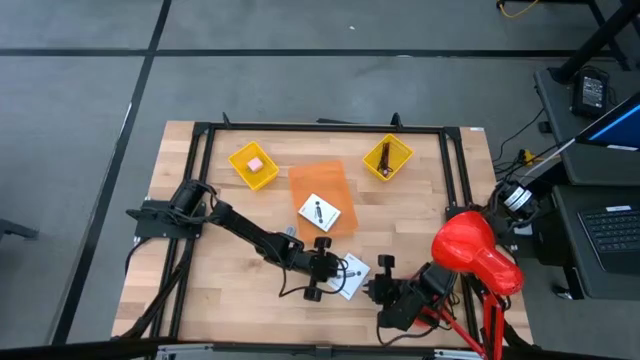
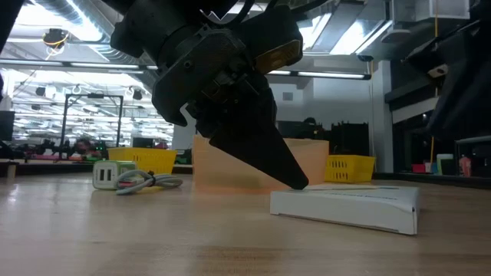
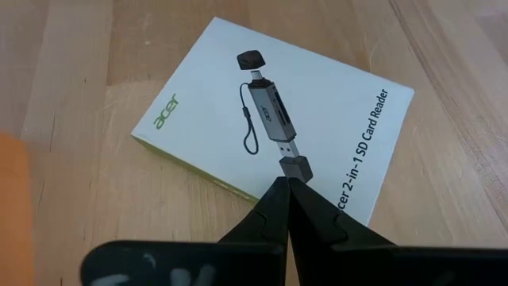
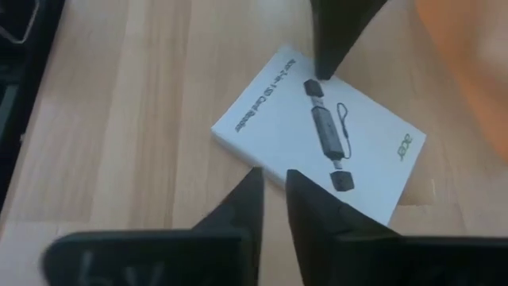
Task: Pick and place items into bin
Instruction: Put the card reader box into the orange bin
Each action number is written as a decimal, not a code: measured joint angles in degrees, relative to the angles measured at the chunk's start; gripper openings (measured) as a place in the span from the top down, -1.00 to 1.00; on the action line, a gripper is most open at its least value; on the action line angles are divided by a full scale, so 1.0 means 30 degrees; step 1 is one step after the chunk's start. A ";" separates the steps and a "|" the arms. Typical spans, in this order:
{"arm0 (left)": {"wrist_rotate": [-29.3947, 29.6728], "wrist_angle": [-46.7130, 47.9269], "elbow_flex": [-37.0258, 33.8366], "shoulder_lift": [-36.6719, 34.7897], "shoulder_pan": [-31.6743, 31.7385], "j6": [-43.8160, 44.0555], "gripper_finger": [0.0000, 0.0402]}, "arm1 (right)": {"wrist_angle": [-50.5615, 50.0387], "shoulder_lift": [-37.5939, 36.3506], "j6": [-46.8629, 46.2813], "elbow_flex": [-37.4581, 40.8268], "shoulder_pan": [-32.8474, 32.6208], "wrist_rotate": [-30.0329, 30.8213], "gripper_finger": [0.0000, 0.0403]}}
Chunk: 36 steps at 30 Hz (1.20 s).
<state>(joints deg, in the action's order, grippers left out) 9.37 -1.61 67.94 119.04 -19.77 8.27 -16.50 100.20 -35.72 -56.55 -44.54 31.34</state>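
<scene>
White card (image 3: pixel 278 111) under left end effector (image 3: pixel 287 184)

White card box (image 3: pixel 238 103) with black print, yellow bins (image 1: pixel 253 165), orange sheet (image 1: pixel 318 182).

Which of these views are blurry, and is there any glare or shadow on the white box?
Right wrist view: soft, print on the white box smeared. Left wrist view: box sharp, no glare, left pincer silhouetted. Low view: the arm backlit, dark.

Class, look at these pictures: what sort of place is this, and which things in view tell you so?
Probably a robotics lab or workshop. A wooden table in a black frame stands on a bare grey floor, a laptop sits beside it, and the low view shows ceiling strip lights and cluttered benches behind.
</scene>
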 joint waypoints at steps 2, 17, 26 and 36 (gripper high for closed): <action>0.0000 -0.0003 0.0000 0.0000 0.0000 0.0004 0.99 | 0.0004 0.0000 0.0269 0.0000 -0.0117 -0.0001 0.67; 0.0009 0.0210 0.0011 -0.0004 0.0140 0.0352 0.99 | 0.0765 0.1882 0.2288 0.0000 -0.0210 0.0111 0.51; 0.0029 0.0240 0.0015 -0.0007 0.0299 0.0689 0.99 | 0.0642 0.2178 0.4043 -0.0107 -0.0209 0.1190 0.51; -0.0238 0.0240 0.0015 -0.0007 0.0306 0.1064 0.99 | 0.0110 0.2241 0.6524 -0.0408 -0.0210 0.1922 0.51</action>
<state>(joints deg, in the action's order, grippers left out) 8.65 -0.89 67.99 119.02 -18.85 11.46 -16.17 106.92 -16.14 -57.78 -45.17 37.11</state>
